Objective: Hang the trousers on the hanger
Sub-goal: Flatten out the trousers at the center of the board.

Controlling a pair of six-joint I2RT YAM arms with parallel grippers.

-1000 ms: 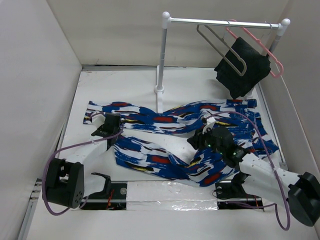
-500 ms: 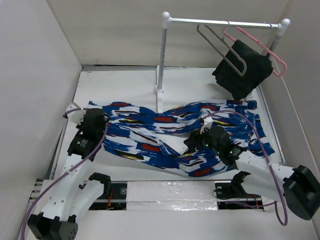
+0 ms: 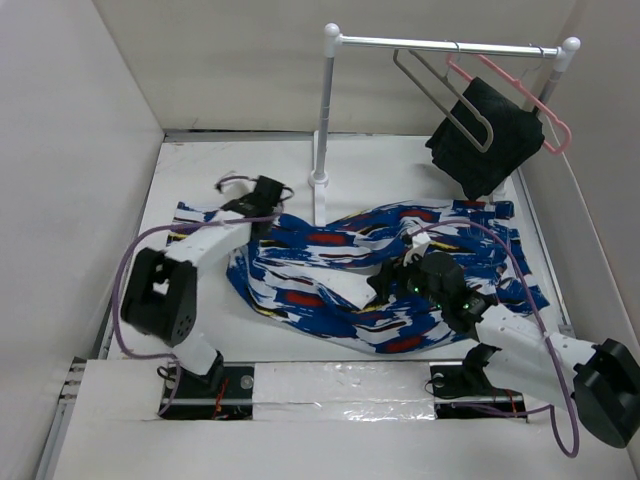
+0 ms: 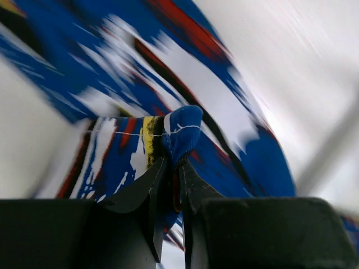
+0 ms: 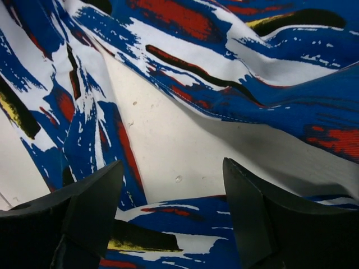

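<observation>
The printed blue, white, red and black trousers (image 3: 340,270) lie crumpled across the white table. My left gripper (image 3: 262,192) is shut on a fold of the trousers (image 4: 180,126) at their far left part, near the rack post. My right gripper (image 3: 392,280) is open and empty, low over the trousers' middle; the right wrist view shows its fingers (image 5: 90,196) wide apart over fabric (image 5: 185,33) and bare table. The grey wire hanger (image 3: 445,92) hangs on the rail at the back right, apart from both grippers.
A white rack with a post (image 3: 322,120) and a top rail (image 3: 445,44) stands at the back. A pink plastic hanger (image 3: 540,110) carries a plain black cloth (image 3: 485,135) on the rail. White walls (image 3: 70,150) close in left and right.
My left arm swung from the near left toward the far centre-left, dragging a trouser leg so the fabric bunched toward the middle. My right gripper stayed almost in place over the trousers.
</observation>
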